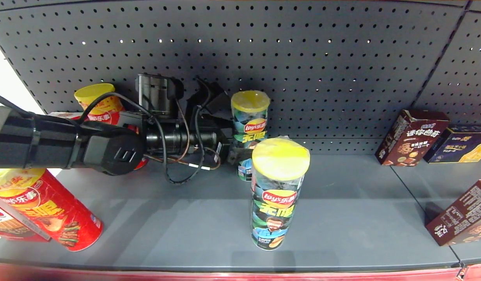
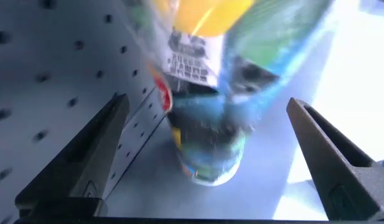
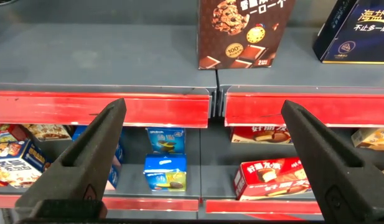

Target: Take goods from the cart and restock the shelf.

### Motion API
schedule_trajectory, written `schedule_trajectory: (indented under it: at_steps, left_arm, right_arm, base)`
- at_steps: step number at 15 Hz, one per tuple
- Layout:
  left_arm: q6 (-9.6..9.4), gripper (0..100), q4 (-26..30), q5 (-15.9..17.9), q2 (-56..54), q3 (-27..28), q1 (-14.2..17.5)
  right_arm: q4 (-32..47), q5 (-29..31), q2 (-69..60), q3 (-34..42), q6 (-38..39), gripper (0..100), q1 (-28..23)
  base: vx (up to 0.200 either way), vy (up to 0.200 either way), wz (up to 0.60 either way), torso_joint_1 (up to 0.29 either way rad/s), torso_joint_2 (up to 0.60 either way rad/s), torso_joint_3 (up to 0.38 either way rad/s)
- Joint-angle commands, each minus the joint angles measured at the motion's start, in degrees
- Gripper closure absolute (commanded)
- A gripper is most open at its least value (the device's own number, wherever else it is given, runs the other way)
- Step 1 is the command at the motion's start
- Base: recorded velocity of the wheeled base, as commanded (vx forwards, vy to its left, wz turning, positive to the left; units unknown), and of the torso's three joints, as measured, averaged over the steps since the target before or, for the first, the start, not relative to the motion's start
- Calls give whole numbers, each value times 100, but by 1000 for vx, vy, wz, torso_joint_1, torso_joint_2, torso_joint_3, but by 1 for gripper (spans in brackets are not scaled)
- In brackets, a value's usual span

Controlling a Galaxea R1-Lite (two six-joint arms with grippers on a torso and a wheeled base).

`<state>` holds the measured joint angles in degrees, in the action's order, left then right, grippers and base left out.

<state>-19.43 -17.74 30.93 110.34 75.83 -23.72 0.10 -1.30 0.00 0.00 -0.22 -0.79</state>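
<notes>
At the back edge of the grey shelf (image 1: 341, 218), just in front of the pegboard (image 1: 302, 58): rear chip can (image 1: 250, 117), dark with a yellow lid, upright. Nearer the front edge, about the middle of the shelf: front chip can (image 1: 277, 195), same kind, upright too, close to the rear one.

In from the shelf's left edge, low over the board: the left arm, ending at the rear chip can's lower half. There the left gripper (image 1: 235, 155), spread wide, one finger on each side of that can. Seen from the wrist, left gripper (image 2: 207, 155) with a gap between the rear chip can (image 2: 210, 143) and both fingers (image 2: 86, 162) (around it, then, but not touching). Holds nothing.

At the front left corner: red chip can (image 1: 57, 210), upright. At the back left, half hidden behind the arm: yellow-lidded red can (image 1: 98, 99).

Toward the right end: brown box (image 1: 412, 136) and navy box (image 1: 462, 144) at the back edge, upright brown box (image 1: 462, 214) near the front.

Off the shelf, facing its red front rail (image 3: 104, 106): right gripper (image 3: 201, 155), fully parted, nothing between its fingers. Below the rail, on a lower shelf: blue packs (image 3: 167, 171) and red packs (image 3: 272, 177).
</notes>
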Motion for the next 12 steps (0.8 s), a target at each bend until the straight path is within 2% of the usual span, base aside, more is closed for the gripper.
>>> schedule_trajectory:
  at_steps: [1, 2, 3, 6, 12]
  left_arm:
    - [-96, 0, -28, -201, -443, -367, 34]
    - [-219, 0, -28, -368, -531, -499, 61]
    - [-263, 0, -37, -544, -557, -586, 70]
    - [-263, 0, -213, -878, -584, -710, 70]
    - [-263, 0, -283, -1010, -566, -727, 61]
  right_arm:
    - [-1, -1, 0, 0, -4, 0, 0]
    - [-1, -1, 0, 0, -4, 0, 0]
    - [-1, -1, 0, 0, -4, 0, 0]
    - [-1, -1, 0, 0, -4, 0, 0]
    - [-1, -1, 0, 0, -4, 0, 0]
  base:
    - [0, 0, 0, 0, 0, 0]
    - [0, 0, 0, 0, 0, 0]
    - [0, 0, 0, 0, 0, 0]
    - [0, 0, 0, 0, 0, 0]
    - [0, 0, 0, 0, 0, 0]
